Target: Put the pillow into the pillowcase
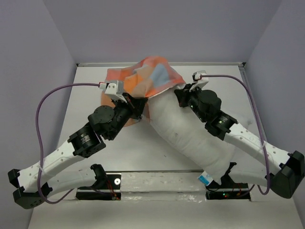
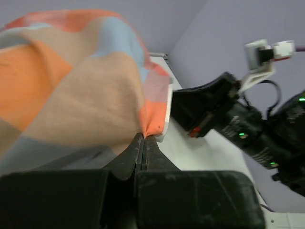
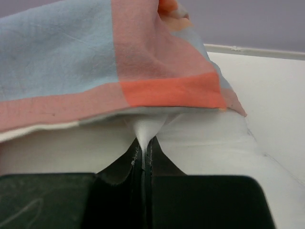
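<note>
Left end effector (image 2: 143, 139) clamped on pillowcase (image 1: 145, 78) hem, 12 o'clock on table (image 1: 128, 152). Right end effector (image 3: 144, 143) clamped on pillow (image 1: 188, 131) fabric under hem; pillow tail toward 5 o'clock.

The pillowcase (image 1: 147, 78) lies over the far end of the pillow (image 1: 190, 136).

We see a white surface (image 1: 124, 157) carrying the pillow (image 1: 190, 136), which lies diagonally from the near right toward the far middle, its far end under the checked pillowcase (image 1: 147, 78) bunched near the far edge.
</note>
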